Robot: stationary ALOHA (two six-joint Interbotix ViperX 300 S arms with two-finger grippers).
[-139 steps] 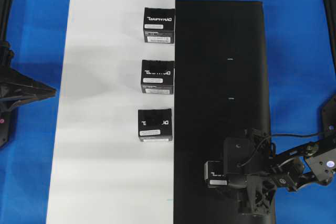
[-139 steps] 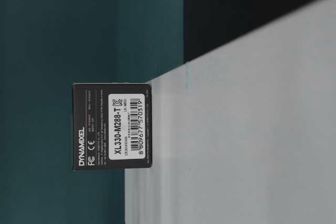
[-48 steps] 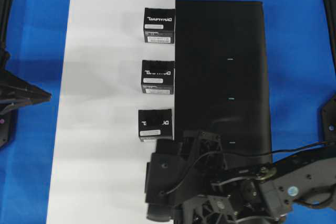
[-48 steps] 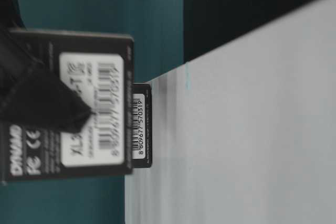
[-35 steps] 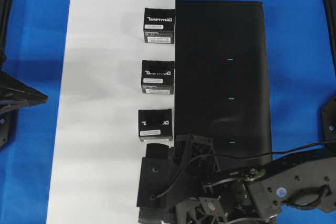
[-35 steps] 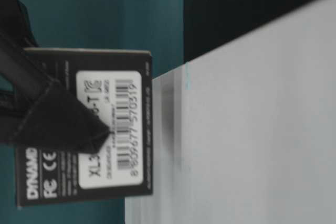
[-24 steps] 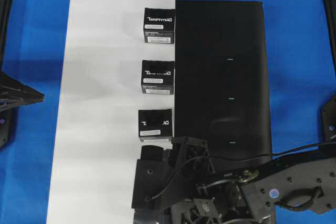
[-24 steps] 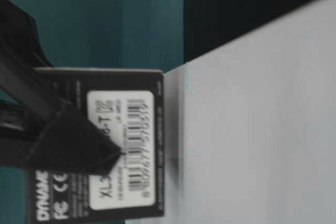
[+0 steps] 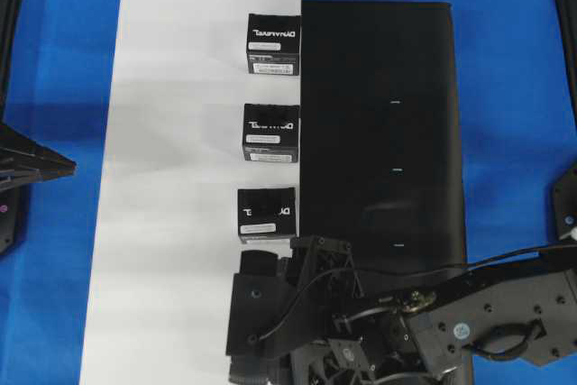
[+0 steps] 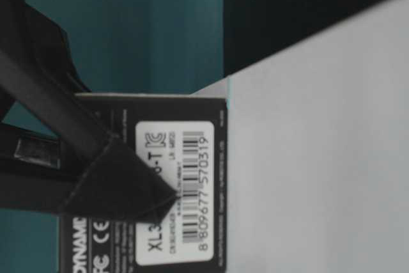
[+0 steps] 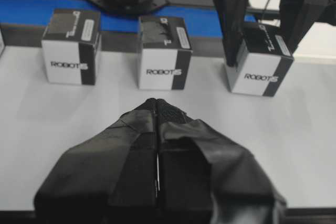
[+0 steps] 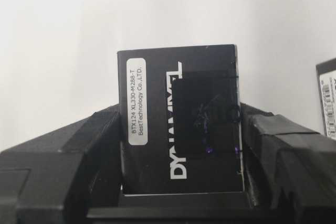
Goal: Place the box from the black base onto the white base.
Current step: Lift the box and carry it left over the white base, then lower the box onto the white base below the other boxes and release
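Note:
My right gripper (image 12: 181, 132) is shut on the box (image 12: 178, 87), a small black carton with white lettering. It holds the box at the near end of the white base (image 9: 180, 223), in line with three look-alike boxes. In the left wrist view the box (image 11: 260, 74) sits between the right gripper's fingers (image 11: 233, 24), low on the sheet; I cannot tell whether it touches. In the overhead view the right wrist (image 9: 257, 317) hides it. The black base (image 9: 388, 60) holds no box. My left gripper (image 11: 157, 103) is shut and empty at the white base's left edge.
Three look-alike boxes (image 9: 272, 43), (image 9: 270, 132), (image 9: 266, 214) stand along the white base's right edge. The nearest one shows at the right wrist view's edge (image 12: 328, 98). Blue table (image 9: 514, 87) surrounds both sheets.
My right gripper has carried the box from the black base's near end leftward over the white base and lowered it in front of the third box. The left gripper has drawn back slightly left.

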